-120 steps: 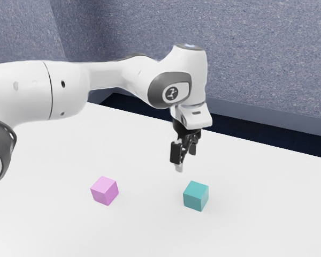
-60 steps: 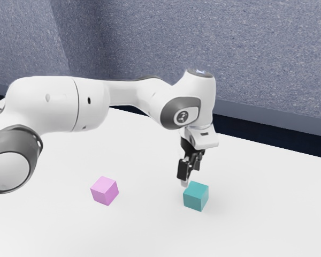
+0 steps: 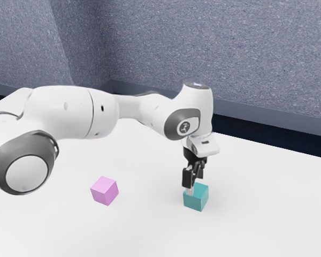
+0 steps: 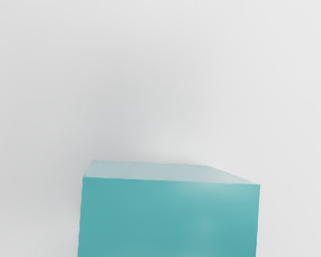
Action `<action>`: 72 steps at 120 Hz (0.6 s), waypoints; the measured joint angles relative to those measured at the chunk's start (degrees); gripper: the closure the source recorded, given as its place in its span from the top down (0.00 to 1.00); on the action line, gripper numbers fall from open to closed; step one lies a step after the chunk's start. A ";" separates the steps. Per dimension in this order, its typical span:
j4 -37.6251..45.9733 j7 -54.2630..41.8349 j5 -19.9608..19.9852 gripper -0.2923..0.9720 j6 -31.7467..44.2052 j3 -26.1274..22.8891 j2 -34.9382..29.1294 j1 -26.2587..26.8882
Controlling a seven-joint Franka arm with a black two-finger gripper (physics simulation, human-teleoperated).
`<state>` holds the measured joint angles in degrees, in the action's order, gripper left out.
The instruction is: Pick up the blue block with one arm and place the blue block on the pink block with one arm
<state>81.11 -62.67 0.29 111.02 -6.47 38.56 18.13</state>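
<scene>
The tool point(image 3: 189, 186) hangs upright right over the blue block point(image 3: 197, 197), tip at its top edge, lined up, I judge, for a straight-down grasp. The block sits on the white table point(image 3: 257, 214), well apart from the pink block point(image 3: 104, 190) it must go on. From this side I cannot tell whether the tool is released or clenched. In the wrist view the blue block point(image 4: 168, 219) is cut off by the frame, just under my hand

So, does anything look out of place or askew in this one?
Nothing stands out. The blue block and the pink block both sit flat on the table, apart from each other, and the gripper hangs just at the blue block's top.
</scene>
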 joint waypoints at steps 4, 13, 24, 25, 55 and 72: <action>-0.03 -0.16 0.06 0.77 0.11 -0.02 0.14 -0.02; 0.01 -0.49 0.18 0.77 0.31 -0.03 0.84 -0.23; 0.03 -0.83 0.34 0.77 0.50 -0.03 1.32 -0.29; 0.03 -0.86 0.35 0.77 0.51 -0.03 1.35 -0.29; 0.13 -1.54 0.70 0.66 0.97 -0.04 2.89 -0.25; 0.43 -1.77 0.80 0.55 1.20 -0.03 2.96 -0.42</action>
<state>81.54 -64.44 1.08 112.23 -6.50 41.52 17.71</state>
